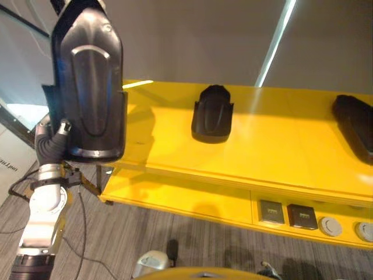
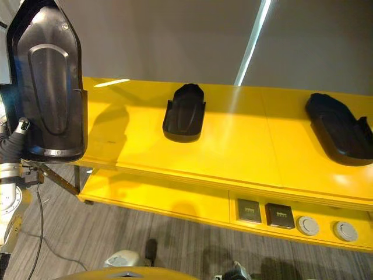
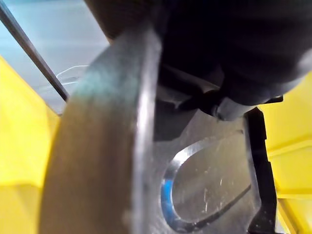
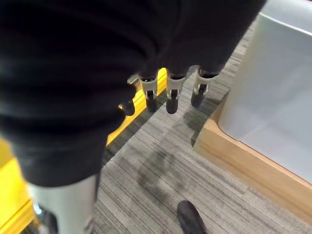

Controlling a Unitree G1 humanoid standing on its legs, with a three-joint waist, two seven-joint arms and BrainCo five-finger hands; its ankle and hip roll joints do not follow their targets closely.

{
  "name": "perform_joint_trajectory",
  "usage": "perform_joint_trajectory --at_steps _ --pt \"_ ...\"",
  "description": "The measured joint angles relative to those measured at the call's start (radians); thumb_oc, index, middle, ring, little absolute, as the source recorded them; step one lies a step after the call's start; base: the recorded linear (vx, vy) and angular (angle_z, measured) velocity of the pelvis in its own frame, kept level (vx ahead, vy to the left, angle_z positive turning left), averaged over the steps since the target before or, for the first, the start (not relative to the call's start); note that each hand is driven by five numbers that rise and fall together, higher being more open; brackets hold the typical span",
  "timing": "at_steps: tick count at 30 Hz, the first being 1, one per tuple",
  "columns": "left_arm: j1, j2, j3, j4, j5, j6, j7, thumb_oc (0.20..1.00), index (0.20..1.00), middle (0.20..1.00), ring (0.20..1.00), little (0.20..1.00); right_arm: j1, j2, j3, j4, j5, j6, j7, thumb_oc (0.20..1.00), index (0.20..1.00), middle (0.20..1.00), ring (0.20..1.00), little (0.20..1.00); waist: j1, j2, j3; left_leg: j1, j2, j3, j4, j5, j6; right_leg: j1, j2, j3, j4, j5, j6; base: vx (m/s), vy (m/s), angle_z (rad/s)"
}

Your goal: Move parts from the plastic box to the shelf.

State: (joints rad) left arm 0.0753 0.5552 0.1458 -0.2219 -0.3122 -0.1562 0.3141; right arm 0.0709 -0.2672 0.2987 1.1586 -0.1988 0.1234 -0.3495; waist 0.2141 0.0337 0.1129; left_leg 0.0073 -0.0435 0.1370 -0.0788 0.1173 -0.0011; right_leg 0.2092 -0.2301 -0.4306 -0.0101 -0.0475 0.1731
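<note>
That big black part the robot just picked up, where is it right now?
The large black part is held up at the robot's left, above the left end of the yellow shelf; two similar black parts lie on the shelf to its right.

A silver-grey left arm (image 1: 44,216) of rounded segments, with a dark ribbed cover at the wrist. On the right hand (image 4: 168,90), silver dark-tipped fingers (image 4: 171,97) emerge from a ribbed black cover.

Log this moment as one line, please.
left hand: holding black part raised at shelf's left end | right hand: empty, above floor | shelf: two parts
</note>
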Motion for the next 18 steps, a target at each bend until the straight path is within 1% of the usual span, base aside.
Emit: perform_joint_trajectory --at_steps 2,3,5,6,7,8,9,10,11,12,13,14,15,16,17,18 --pt "-0.001 0.002 0.0 0.0 0.0 0.003 -0.001 0.2 0.2 0.2 0.2 0.2 0.005 0.004 -0.008 0.001 0.01 0.008 0.0 1.0 1.0 1.0 1.0 1.0 -0.008 -0.009 -0.005 0.001 -0.005 0.004 0.0 -0.004 0.003 -0.001 -0.008 0.005 0.0 0.002 0.001 0.1 0.274 -0.05" --pt "-0.006 0.012 -0.002 0.009 -0.001 0.014 -0.008 0.2 0.2 0.2 0.2 0.2 0.014 0.003 -0.038 0.01 0.032 0.009 0.001 1.0 1.0 1.0 1.0 1.0 -0.025 -0.011 -0.005 0.007 -0.01 0.003 0.0 -0.014 0.015 -0.012 -0.02 0.015 0.033 -0.003 0.0 0.08 0.282 -0.06" --pt "-0.014 0.028 -0.008 0.028 -0.002 0.018 -0.021 0.2 0.2 0.2 0.2 0.2 0.018 0.001 -0.047 0.023 0.057 0.011 0.001 1.0 1.0 1.0 1.0 1.0 -0.03 -0.007 -0.006 0.008 -0.017 0.002 0.0 -0.021 0.025 -0.027 -0.034 0.029 0.081 -0.016 -0.005 0.05 0.318 -0.02" --pt "-0.026 0.029 -0.02 0.044 -0.002 0.019 -0.024 0.2 0.2 0.2 0.2 0.2 0.024 0.001 -0.052 0.039 0.06 0.01 0.0 1.0 1.0 1.0 1.0 1.0 -0.041 -0.006 -0.005 0.009 -0.021 0.001 0.0 -0.026 0.032 -0.043 -0.044 0.04 0.117 -0.015 -0.005 0.04 0.193 0.01" --pt "-0.036 0.029 -0.033 0.061 -0.002 0.019 -0.023 0.2 0.2 0.2 0.2 0.2 0.029 0.0 -0.062 0.044 0.073 0.007 -0.002 1.0 1.0 1.0 1.0 1.0 -0.048 0.001 -0.001 0.009 -0.026 -0.002 0.0 -0.028 0.04 -0.069 -0.053 0.052 0.179 -0.014 -0.005 -0.01 0.193 0.22" --pt "-0.057 0.038 -0.075 0.103 -0.006 0.02 -0.025 0.2 0.2 0.2 0.2 0.2 0.031 -0.041 -0.081 0.007 0.096 -0.017 0.003 1.0 1.0 1.0 1.0 1.0 -0.078 0.025 0.004 0.019 -0.023 -0.027 -0.004 -0.025 0.061 -0.151 -0.084 0.1 0.371 -0.024 -0.018 0.03 0.095 0.23" --pt "-0.065 0.041 -0.084 0.116 -0.008 0.02 -0.025 0.2 0.2 0.2 0.2 0.2 0.042 -0.042 -0.082 0.014 0.091 -0.03 0.005 1.0 1.0 1.0 1.0 1.0 -0.098 0.018 0.013 0.028 -0.029 -0.038 -0.004 -0.021 0.08 -0.191 -0.082 0.139 0.443 -0.025 -0.016 -0.03 0.099 0.29" --pt "-0.065 0.053 -0.098 0.135 -0.012 0.017 -0.017 0.2 0.2 0.2 0.2 0.2 0.037 -0.037 -0.074 0.014 0.09 -0.034 0.005 1.0 1.0 1.0 1.0 1.0 -0.108 0.02 0.019 0.028 -0.026 -0.049 -0.003 -0.021 0.081 -0.233 -0.056 0.213 0.496 -0.064 -0.005 0.05 -0.04 0.26" --pt "-0.068 0.065 -0.112 0.151 -0.019 0.018 -0.016 0.2 0.2 0.2 0.2 0.2 0.037 -0.032 -0.068 0.016 0.087 -0.037 0.011 1.0 1.0 1.0 1.0 1.0 -0.126 0.023 0.024 0.022 -0.022 -0.059 -0.007 -0.021 0.081 -0.255 -0.021 0.256 0.495 -0.089 -0.002 0.07 -0.06 0.3" --pt "-0.071 0.074 -0.116 0.16 -0.022 0.02 -0.014 0.2 0.2 0.2 0.2 0.2 0.038 -0.027 -0.069 0.018 0.082 -0.041 0.016 1.0 1.0 1.0 1.0 1.0 -0.142 0.001 0.029 0.015 -0.02 -0.06 -0.007 -0.019 0.075 -0.287 0.02 0.268 0.473 -0.101 -0.005 0.11 -0.083 0.21" --pt "-0.073 0.071 -0.117 0.163 -0.024 0.021 -0.006 0.2 0.2 0.2 0.2 0.2 0.039 -0.026 -0.073 0.014 0.076 -0.046 0.021 1.0 1.0 1.0 1.0 1.0 -0.141 -0.005 0.039 0.01 -0.013 -0.063 -0.002 -0.011 0.065 -0.311 0.056 0.264 0.447 -0.119 -0.023 0.12 -0.065 0.36" --pt "-0.071 0.048 -0.125 0.164 -0.034 0.03 0.009 0.2 0.2 0.2 0.2 0.2 0.036 -0.02 -0.067 0.008 0.071 -0.06 0.021 1.0 1.0 1.0 1.0 1.0 -0.154 -0.013 0.05 -0.013 -0.006 -0.09 -0.007 -0.013 0.061 -0.326 0.16 0.285 0.297 -0.12 -0.044 0.14 -0.077 0.48" --pt "-0.061 0.027 -0.133 0.161 -0.036 0.04 0.011 0.2 0.2 0.2 0.2 0.2 0.045 -0.017 -0.068 0.02 0.062 -0.058 0.022 1.0 1.0 1.0 1.0 1.0 -0.158 -0.022 0.049 -0.014 -0.015 -0.089 -0.007 -0.012 0.061 -0.323 0.184 0.297 0.241 -0.079 -0.096 0.13 -0.078 0.62" --pt "-0.052 0.013 -0.144 0.154 -0.036 0.05 0.013 0.2 0.2 0.2 0.2 0.2 0.048 -0.019 -0.068 0.036 0.05 -0.057 0.022 1.0 1.0 1.0 1.0 1.0 -0.156 -0.024 0.05 -0.008 -0.02 -0.084 -0.008 -0.012 0.06 -0.315 0.183 0.301 0.229 -0.056 -0.105 0.1 -0.078 0.26" --pt "-0.041 0.002 -0.15 0.144 -0.036 0.057 0.012 0.2 0.2 0.2 0.2 0.2 0.049 -0.019 -0.066 0.04 0.044 -0.052 0.022 1.0 1.0 1.0 1.0 1.0 -0.146 -0.026 0.048 -0.005 -0.021 -0.085 -0.007 -0.014 0.056 -0.304 0.19 0.311 0.221 -0.046 -0.104 0.1 -0.076 0.08" --pt "-0.039 -0.008 -0.153 0.142 -0.036 0.058 0.01 0.2 0.2 0.2 0.2 0.2 0.048 -0.018 -0.065 0.04 0.044 -0.051 0.022 1.0 1.0 1.0 1.0 1.0 -0.136 -0.02 0.051 -0.006 -0.021 -0.088 -0.008 -0.015 0.053 -0.295 0.2 0.318 0.206 -0.038 -0.104 0.09 -0.072 0.17"
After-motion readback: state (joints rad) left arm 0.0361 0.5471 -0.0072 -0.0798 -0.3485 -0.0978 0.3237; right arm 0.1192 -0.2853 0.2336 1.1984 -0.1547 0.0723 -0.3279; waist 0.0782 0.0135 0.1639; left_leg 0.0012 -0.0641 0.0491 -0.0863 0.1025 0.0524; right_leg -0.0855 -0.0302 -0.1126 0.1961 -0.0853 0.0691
